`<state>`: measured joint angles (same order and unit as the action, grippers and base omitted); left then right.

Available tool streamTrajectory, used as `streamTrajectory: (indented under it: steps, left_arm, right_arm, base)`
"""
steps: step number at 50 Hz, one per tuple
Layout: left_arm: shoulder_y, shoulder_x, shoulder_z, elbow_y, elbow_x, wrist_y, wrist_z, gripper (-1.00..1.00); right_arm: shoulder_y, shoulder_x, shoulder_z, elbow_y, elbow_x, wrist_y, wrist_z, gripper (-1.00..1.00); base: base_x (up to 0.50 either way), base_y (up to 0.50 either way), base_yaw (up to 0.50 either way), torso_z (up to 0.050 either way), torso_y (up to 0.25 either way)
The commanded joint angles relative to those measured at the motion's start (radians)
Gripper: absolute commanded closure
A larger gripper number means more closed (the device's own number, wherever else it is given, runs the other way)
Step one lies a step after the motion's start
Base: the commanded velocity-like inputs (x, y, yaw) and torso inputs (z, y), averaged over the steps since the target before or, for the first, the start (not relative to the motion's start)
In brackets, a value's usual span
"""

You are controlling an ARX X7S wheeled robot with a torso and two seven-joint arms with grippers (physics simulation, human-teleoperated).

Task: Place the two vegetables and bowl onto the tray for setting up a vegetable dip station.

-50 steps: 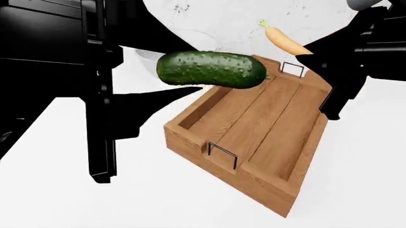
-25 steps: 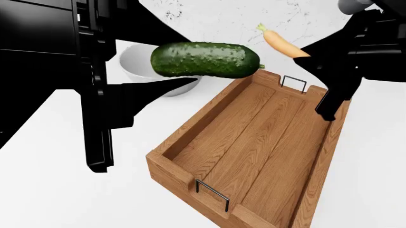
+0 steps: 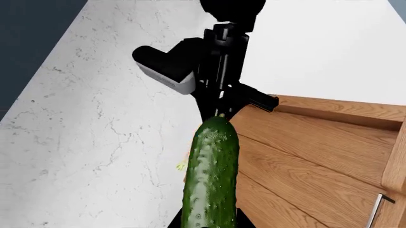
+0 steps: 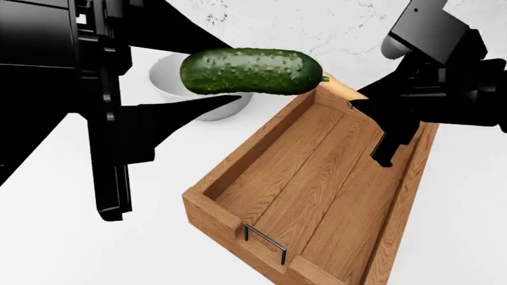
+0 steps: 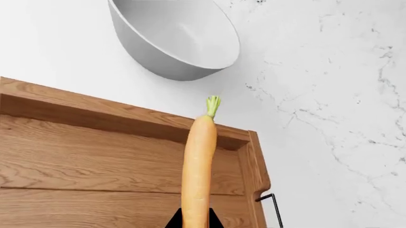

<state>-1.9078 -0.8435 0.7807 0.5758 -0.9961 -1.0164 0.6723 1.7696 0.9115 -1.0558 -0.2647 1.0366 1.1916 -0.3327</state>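
Left gripper point(image 4: 208, 101) closed on cucumber point(image 4: 247, 71), aloft beside tray point(image 4: 237, 155). Right gripper point(image 5: 195, 219) grips carrot point(image 5: 198, 161) above tray's far end; bowl point(image 5: 171, 38) beyond. No writing visible

Both arms were matte black and angular, with blocky links and flat tapering fingers; the right arm point(image 4: 443, 89) carried a grey rounded-end box module point(image 4: 418, 27) near its wrist

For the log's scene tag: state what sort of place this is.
Probably a simulated kitchen counter: a white marble-veined worktop carrying a rectangular brown wooden tray and a round glossy white bowl, with vegetables held above.
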Motion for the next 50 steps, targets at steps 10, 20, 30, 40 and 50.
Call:
streamTrajectory:
  steps: [10,20,30,40,50]
  left_arm:
    - [-0.003,-0.008,-0.021,0.0,0.001,0.004,-0.025,1.0]
    - [0.013,-0.021,-0.019,-0.008,0.018,0.026,-0.017,1.0]
    - [0.018,-0.02,-0.015,-0.013,0.026,0.032,-0.014,1.0]
    - [0.021,-0.018,-0.015,-0.01,0.026,0.034,-0.016,1.0]
    - [0.027,-0.021,-0.017,-0.005,0.021,0.037,-0.019,1.0]
  right_arm:
    - [-0.077,-0.025,-0.054,0.057,-0.059,-0.055,-0.013,1.0]
    - [-0.066,-0.034,-0.086,0.07,-0.081,-0.029,-0.028,1.0]
    - [-0.059,-0.035,-0.095,0.083,-0.086,-0.021,-0.036,1.0]
    - [-0.057,-0.032,-0.102,0.094,-0.091,-0.003,-0.028,1.0]
    - [-0.055,-0.048,-0.102,0.123,-0.111,-0.009,-0.007,1.0]
  base:
    - [0.0,0.0,0.0,0.0,0.0]
    - [0.0,0.0,0.0,0.0,0.001]
    - [0.0,0.0,0.0,0.0,0.0]
    - [0.0,0.0,0.0,0.001,0.001]
    - [0.0,0.0,0.0,0.0,0.0]
